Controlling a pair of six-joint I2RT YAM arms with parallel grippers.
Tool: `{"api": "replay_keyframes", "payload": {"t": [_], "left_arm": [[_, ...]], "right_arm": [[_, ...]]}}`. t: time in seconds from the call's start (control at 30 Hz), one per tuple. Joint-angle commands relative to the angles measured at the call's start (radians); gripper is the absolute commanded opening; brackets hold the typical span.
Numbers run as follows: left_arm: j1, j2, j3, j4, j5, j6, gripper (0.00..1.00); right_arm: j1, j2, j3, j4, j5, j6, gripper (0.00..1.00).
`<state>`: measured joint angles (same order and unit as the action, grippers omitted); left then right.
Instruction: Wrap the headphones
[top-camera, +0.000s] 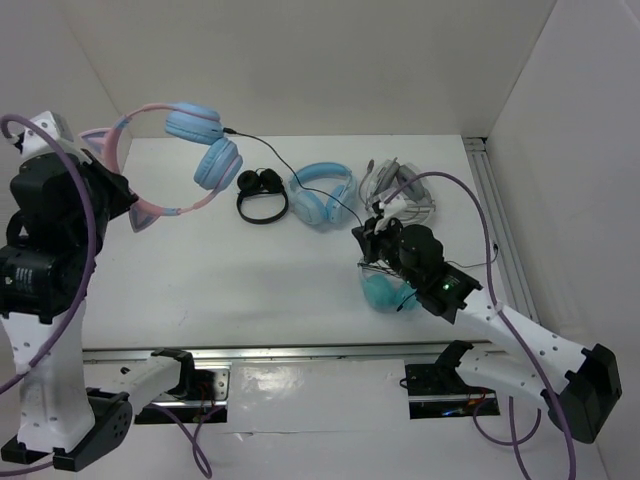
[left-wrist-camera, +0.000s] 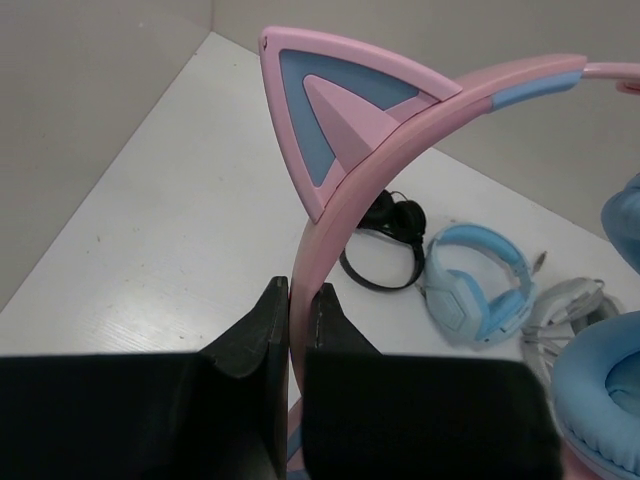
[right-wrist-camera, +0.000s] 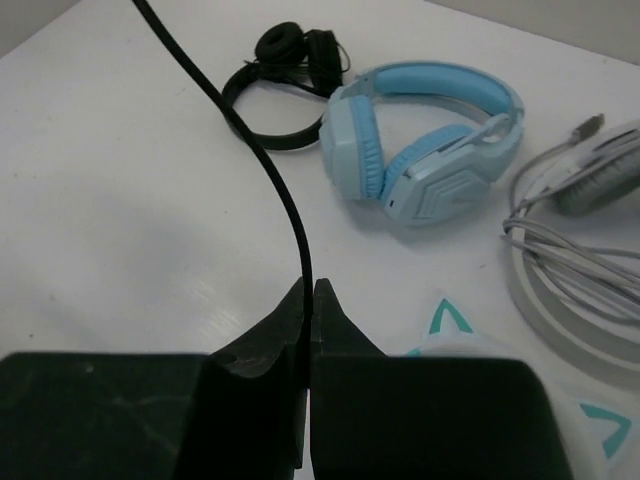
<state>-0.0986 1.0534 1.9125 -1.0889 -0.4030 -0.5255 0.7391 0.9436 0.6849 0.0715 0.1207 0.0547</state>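
Observation:
The headphones (top-camera: 205, 150) have a pink cat-ear headband and light blue ear cups, and hang in the air at the back left. My left gripper (top-camera: 128, 205) is shut on the headband (left-wrist-camera: 345, 200), just below a pink and blue ear; the fingertips (left-wrist-camera: 298, 292) pinch it edge-on. The thin black cable (top-camera: 270, 146) runs from an ear cup down to the right. My right gripper (top-camera: 368, 232) is shut on the cable (right-wrist-camera: 272, 172), held well above the table's middle right; its tips (right-wrist-camera: 308, 290) clamp the cable.
On the table lie a small black pair (top-camera: 262, 195), an all-blue pair (top-camera: 322, 193) and a grey-white headset with coiled cable (top-camera: 400, 190). A teal cat-ear pair (top-camera: 385, 292) lies under my right arm. White walls stand behind and at the right.

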Motion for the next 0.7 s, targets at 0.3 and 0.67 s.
{"api": "replay_keyframes", "payload": {"t": [0.3,0.67], "left_arm": [[-0.041,-0.086,-0.618,0.604,0.052,0.162,0.0],[-0.409,0.115,-0.675,0.692,-0.114,0.418,0.0]], "right_arm": [[0.088,-0.059,0.416,-0.383,0.191,0.023,0.0],[0.117,0.06,0.772,-0.719,-0.191,-0.184,0.0]]}}
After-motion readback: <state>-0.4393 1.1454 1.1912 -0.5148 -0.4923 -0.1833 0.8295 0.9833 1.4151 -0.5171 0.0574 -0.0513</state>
